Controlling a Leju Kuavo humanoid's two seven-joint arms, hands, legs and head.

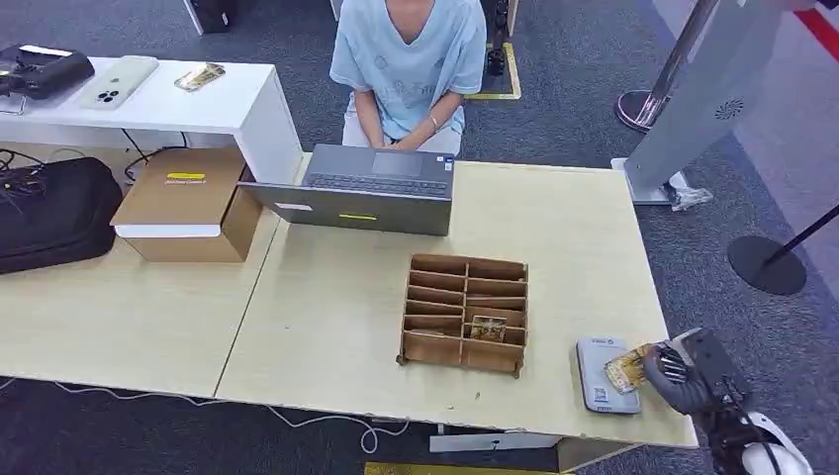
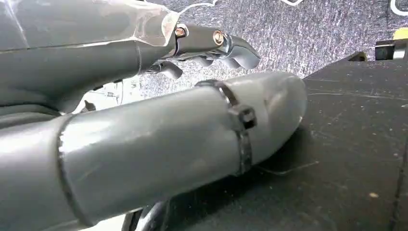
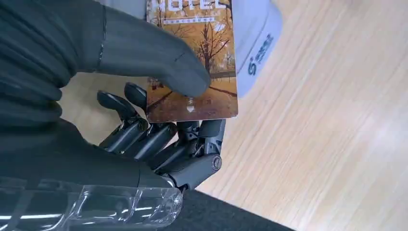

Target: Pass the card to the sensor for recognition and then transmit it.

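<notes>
An autumn-tree card (image 1: 625, 368) is held in my right hand (image 1: 678, 376) at the table's near right corner. The card lies over the right side of a grey-white sensor pad (image 1: 600, 374). In the right wrist view the thumb (image 3: 159, 62) presses on the card (image 3: 204, 67) from above, with dark fingers (image 3: 159, 139) under it, and the sensor (image 3: 257, 43) sits beneath the card's far end. My left hand (image 2: 144, 125) hangs over dark floor and holds nothing.
A wooden slotted organizer (image 1: 425, 348) sits mid-table with another card (image 1: 488, 328) in one slot. A laptop (image 1: 366, 193) stands behind it, with a person (image 1: 406, 59) seated at it. A cardboard box (image 1: 188, 203) and black bag (image 1: 54, 213) lie at the left.
</notes>
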